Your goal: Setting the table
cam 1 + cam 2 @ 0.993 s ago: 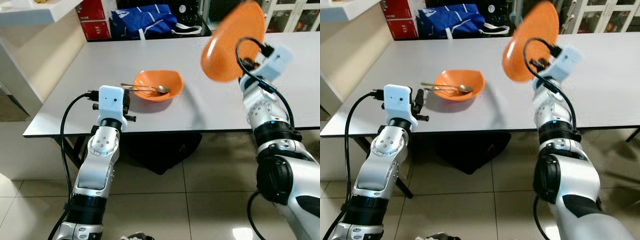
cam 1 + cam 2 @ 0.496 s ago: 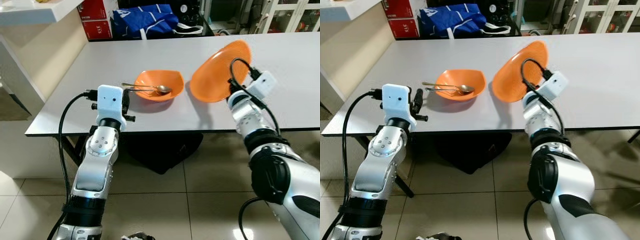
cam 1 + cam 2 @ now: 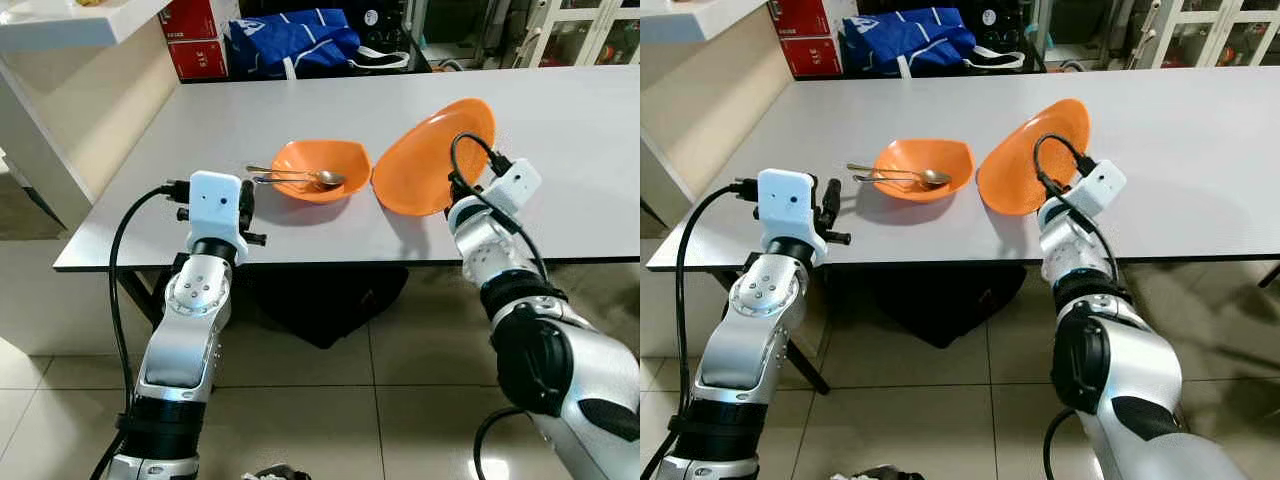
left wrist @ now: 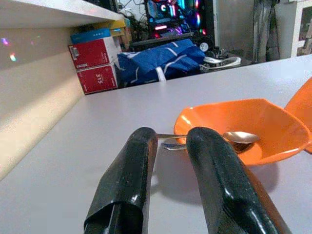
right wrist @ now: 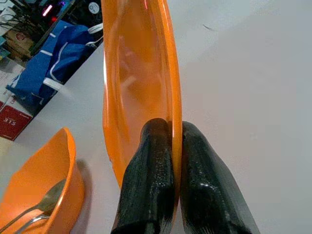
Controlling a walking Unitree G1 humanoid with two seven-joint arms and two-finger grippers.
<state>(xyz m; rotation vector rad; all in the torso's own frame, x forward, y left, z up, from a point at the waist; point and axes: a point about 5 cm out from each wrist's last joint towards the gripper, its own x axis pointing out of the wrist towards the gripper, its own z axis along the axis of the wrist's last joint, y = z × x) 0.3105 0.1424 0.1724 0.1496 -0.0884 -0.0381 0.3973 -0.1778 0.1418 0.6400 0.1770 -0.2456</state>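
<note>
- On the white table [image 3: 250, 110], near its front edge, sat an orange bowl [image 3: 320, 170] with a spoon [image 3: 325, 178] and what looked like a fork lying across the top.
- Just to the right of the bowl stood an orange plate [image 3: 425, 160], tipped up steeply, low edge at or just above the table top. Hard to tell if touching.
- Pinched the plate's rim between the two black fingers [image 5: 151, 180] of the right gripper [image 5: 175, 146], one finger on each face, squeezed tight on the thin edge.
- Hung the left gripper [image 4: 170, 161] just past the table's front edge, pointed at the bowl and the spoon handle, fingers a small way apart, nothing held.
- Looked like the step of laying the plate down flat beside the bowl.
- Probably light, stiff plastic, smooth and shiny, so likely slippery. Not likely to break, but could slide out or swing on such a small pinch.
- Best held by the rim, as here, and lowered slowly until flat before letting go.
- Close to the bowl, so a bump could knock the spoon off.
- Far back, beyond the table, lay a blue bag [image 3: 290, 40] and red boxes [image 3: 195, 40], well away from the work.
</note>
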